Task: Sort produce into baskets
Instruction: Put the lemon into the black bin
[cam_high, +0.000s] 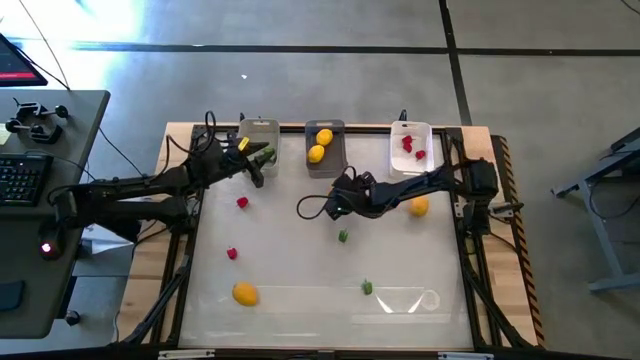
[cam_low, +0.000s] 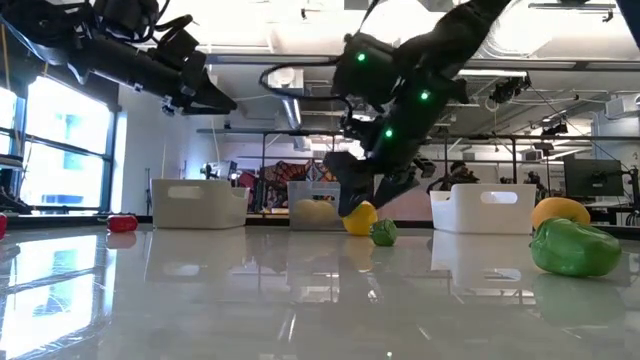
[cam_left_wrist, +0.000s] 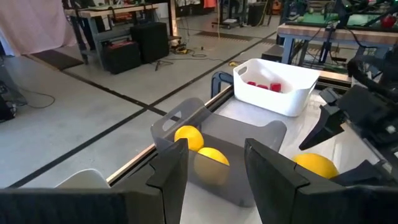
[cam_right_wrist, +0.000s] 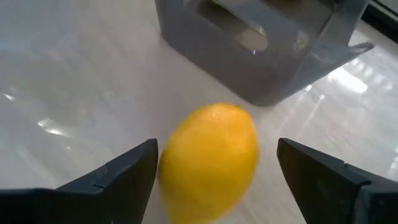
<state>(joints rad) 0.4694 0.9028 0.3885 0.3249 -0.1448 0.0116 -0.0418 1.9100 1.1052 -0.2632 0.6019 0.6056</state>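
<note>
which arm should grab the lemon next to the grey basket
Right. The right gripper is open with that lemon between its fingers, beside the dark grey basket. The left gripper is up at the clear basket.

Overhead, table-level, two wrist cameras

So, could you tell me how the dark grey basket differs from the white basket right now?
The dark grey basket holds two yellow lemons; the white basket holds red pieces. The dark grey basket stands in the middle of the row, the white basket at the row's right end. Both are small rectangular tubs of like size, open at the top.
</note>
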